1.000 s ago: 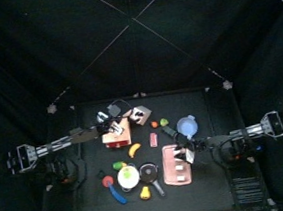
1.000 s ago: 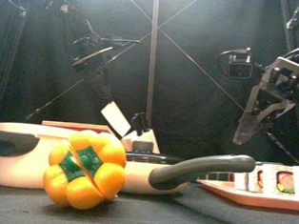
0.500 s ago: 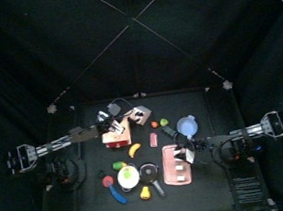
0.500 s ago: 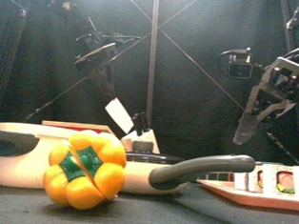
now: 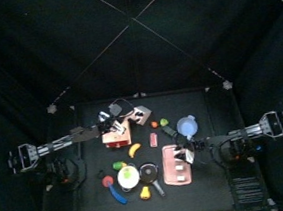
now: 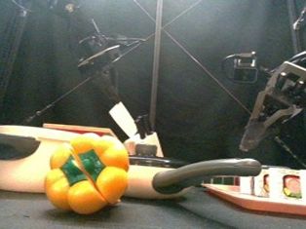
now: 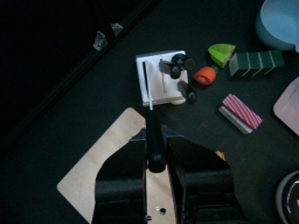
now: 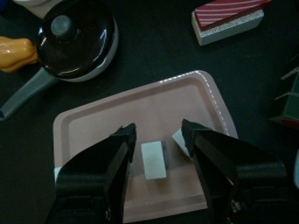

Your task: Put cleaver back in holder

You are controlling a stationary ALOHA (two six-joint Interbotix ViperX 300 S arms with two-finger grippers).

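half the cleaver (image 7: 114, 163), perhaps, behind jaws

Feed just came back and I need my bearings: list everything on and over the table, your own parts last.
cleaver: one, pale blade, black handle, in the left gripper above the holder
holder: one, white, black handles in it, back left
pan: one, black, lidded, front middle
pepper: one, yellow, front edge
tray: one, pink, below the right gripper
blocks: several, white, on the tray
bowl: one, blue, right of the holder
left gripper: shut on the cleaver
right gripper: open
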